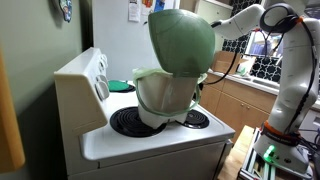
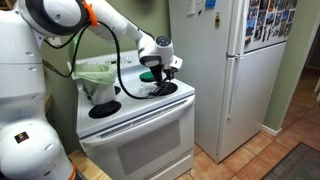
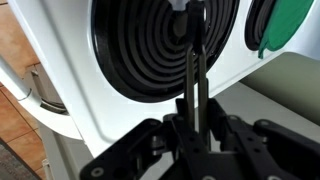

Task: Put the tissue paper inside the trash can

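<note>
The trash can (image 1: pixel 165 95), cream-white with a pale green rim, stands on the white stove with its big green domed lid (image 1: pixel 182 40) tipped open. It also shows in an exterior view as the trash can (image 2: pixel 98 82) at the stove's back corner. My gripper (image 2: pixel 160 86) hangs low over the front coil burner (image 3: pixel 150 50), well apart from the can. In the wrist view the gripper (image 3: pixel 187 12) has its fingers pressed together, with a small pale scrap of tissue paper (image 3: pixel 179 5) pinched at the tips. The lid hides the gripper in the close exterior view.
A flat green item (image 3: pixel 290 25) lies on the back burner beside my gripper. The stove (image 2: pixel 150 125) has a raised control panel (image 1: pixel 85 75) at its back. A white fridge (image 2: pixel 230 70) stands right next to the stove. The arm's cable loops above the burners.
</note>
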Motion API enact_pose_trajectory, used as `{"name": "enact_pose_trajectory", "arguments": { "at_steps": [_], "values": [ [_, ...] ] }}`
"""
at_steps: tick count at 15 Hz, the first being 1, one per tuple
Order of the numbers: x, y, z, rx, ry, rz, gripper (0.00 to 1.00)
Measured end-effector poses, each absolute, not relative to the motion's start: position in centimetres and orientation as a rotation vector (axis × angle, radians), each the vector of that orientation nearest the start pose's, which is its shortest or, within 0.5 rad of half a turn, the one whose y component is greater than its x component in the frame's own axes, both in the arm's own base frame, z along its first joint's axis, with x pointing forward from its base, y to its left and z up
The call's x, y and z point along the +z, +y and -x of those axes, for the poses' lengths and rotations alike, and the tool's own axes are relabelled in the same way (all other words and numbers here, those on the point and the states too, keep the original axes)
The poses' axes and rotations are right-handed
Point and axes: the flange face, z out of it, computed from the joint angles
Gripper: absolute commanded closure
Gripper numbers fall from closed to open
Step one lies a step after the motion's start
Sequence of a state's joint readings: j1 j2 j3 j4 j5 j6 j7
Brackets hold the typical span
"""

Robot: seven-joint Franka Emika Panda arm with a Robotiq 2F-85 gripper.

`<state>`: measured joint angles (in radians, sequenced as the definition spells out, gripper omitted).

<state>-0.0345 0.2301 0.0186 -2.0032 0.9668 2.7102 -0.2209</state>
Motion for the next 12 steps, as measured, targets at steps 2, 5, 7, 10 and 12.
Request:
{"name": "enact_pose_trajectory", "arguments": {
  "at_steps": [2, 5, 7, 10, 12],
  "values": [
    [38.09, -3.91, -62.62, -0.644, 0.748, 2.411, 0.79],
    [37.78, -3.89, -62.83, -0.637, 0.751, 2.411, 0.73],
    [37.6, -3.87, -62.88, -0.632, 0.753, 2.411, 0.72],
    [37.53, -3.88, -62.89, -0.629, 0.756, 2.41, 0.73],
    [37.53, -3.93, -62.89, -0.629, 0.758, 2.41, 0.72]
  ]
}}
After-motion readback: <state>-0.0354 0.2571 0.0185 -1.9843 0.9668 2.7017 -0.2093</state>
